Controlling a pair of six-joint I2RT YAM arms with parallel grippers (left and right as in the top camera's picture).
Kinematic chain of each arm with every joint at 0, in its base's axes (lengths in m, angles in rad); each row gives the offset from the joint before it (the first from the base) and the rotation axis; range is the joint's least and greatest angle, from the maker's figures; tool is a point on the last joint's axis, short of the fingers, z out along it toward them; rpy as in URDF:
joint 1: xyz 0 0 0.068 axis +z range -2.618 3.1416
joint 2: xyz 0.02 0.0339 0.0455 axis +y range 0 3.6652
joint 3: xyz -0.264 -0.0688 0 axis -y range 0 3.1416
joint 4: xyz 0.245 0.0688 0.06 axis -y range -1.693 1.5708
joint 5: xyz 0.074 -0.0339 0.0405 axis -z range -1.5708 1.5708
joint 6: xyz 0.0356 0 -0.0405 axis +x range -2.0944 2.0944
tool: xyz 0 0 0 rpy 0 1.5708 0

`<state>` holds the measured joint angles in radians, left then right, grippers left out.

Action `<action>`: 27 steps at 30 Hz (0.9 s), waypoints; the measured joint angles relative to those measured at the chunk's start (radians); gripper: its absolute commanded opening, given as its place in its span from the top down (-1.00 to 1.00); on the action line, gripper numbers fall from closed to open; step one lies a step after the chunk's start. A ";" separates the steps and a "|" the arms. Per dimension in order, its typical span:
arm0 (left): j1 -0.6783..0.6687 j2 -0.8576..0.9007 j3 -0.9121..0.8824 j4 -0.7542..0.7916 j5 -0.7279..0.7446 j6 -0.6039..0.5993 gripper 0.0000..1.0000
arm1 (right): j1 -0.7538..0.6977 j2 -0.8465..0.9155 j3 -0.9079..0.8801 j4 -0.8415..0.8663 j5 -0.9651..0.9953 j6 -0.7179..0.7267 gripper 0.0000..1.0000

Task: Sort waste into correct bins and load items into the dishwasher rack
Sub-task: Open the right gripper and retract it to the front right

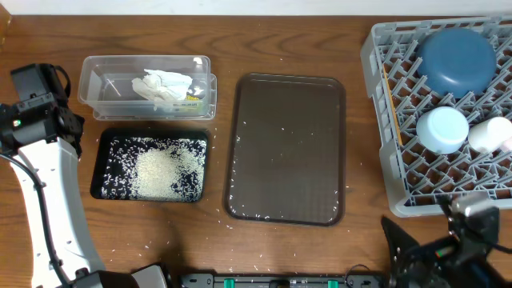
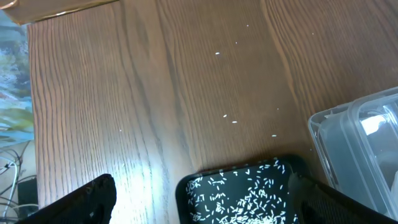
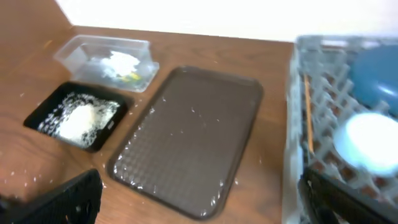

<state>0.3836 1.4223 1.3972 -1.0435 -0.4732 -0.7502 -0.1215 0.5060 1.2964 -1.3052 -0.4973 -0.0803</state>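
The clear tub (image 1: 92, 84) at the back left holds the crumpled napkin (image 1: 164, 86) and the yellow-green wrapper (image 1: 193, 94). The black tray (image 1: 100, 164) in front of it holds a pile of rice (image 1: 164, 172). The grey rack (image 1: 384, 120) at the right holds the dark-blue dish (image 1: 456, 58), light-blue bowl (image 1: 442, 128), cream cup (image 1: 490, 134) and chopsticks (image 1: 390, 104). I cannot make out the pink cup. My left gripper (image 2: 199, 199) is open and empty over the black tray's (image 2: 239, 193) end. My right gripper (image 3: 208, 202) is open and empty near the rack's (image 3: 298, 124) front-left corner.
The dark brown serving tray (image 1: 286, 148) lies mid-table with a few rice grains on it. Loose grains dot the wood around it and along the front edge (image 1: 240, 272). The left arm (image 1: 36, 104) stands at the table's left edge, and the right arm (image 1: 448, 244) at the front right.
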 measured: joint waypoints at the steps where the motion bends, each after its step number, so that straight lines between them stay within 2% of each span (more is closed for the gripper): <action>1: 0.000 0.000 0.000 0.000 0.000 0.000 -0.82 | 0.030 -0.015 -0.046 0.067 -0.001 -0.001 -0.99; 6: 0.000 0.000 0.000 0.000 0.000 0.000 -0.82 | 0.104 -0.132 -0.291 0.350 0.008 -0.006 -0.99; 17: 0.000 0.000 0.000 0.000 0.002 0.000 -0.82 | 0.110 -0.409 -0.848 0.905 0.026 0.010 -0.98; 27: 0.000 0.000 0.000 0.000 0.003 0.000 -0.82 | 0.113 -0.486 -1.176 1.276 0.189 0.200 -0.99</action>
<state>0.3836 1.4223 1.3972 -1.0431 -0.4706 -0.7502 -0.0086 0.0204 0.1200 -0.0296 -0.3084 0.1192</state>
